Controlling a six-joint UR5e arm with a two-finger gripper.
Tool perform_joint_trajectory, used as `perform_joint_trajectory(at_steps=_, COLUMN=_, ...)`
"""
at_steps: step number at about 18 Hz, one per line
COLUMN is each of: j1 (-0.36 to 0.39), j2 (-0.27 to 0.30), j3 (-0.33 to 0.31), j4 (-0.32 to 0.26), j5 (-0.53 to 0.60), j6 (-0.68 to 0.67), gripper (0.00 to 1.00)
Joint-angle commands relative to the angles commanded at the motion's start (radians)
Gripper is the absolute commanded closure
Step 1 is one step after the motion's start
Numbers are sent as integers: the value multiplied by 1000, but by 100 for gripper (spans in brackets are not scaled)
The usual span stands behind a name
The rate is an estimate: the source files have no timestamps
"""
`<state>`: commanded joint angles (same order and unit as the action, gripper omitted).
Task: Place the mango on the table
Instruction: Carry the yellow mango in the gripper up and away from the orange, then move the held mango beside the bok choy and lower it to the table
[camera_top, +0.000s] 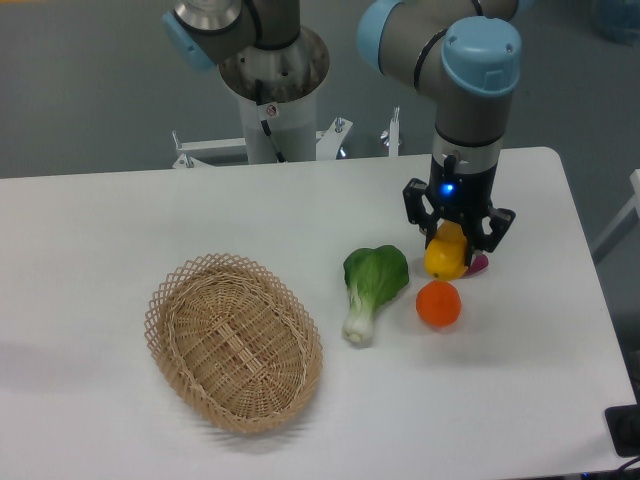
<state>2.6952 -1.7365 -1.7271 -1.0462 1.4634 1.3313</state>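
Mango (446, 257), smooth yellow with an orange tinge, sits clamped in my gripper (455, 240) at right of centre, just above the orange (438, 304) on the white table (120, 220). Lower left, the wicker basket (234, 341) holds nothing.

One fixed view — high, front-facing, angled down over the table (150, 210) toward the arm's base.
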Motion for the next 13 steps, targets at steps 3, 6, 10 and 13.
perform_joint_trajectory(at_steps=3, j1=18, j2=20, j3=-74, j4=12, j5=0, j6=63, gripper=39)
perform_joint_trajectory(at_steps=6, j1=41, j2=28, j3=-155, j4=72, j5=3, j6=147, gripper=39)
perform_joint_trajectory(at_steps=10, j1=66, j2=25, j3=-235, j4=163, j5=5, j6=268, gripper=39)
perform_joint_trajectory(at_steps=13, j1=97, j2=23, j3=-282, j4=170, j5=6, j6=391, gripper=39)
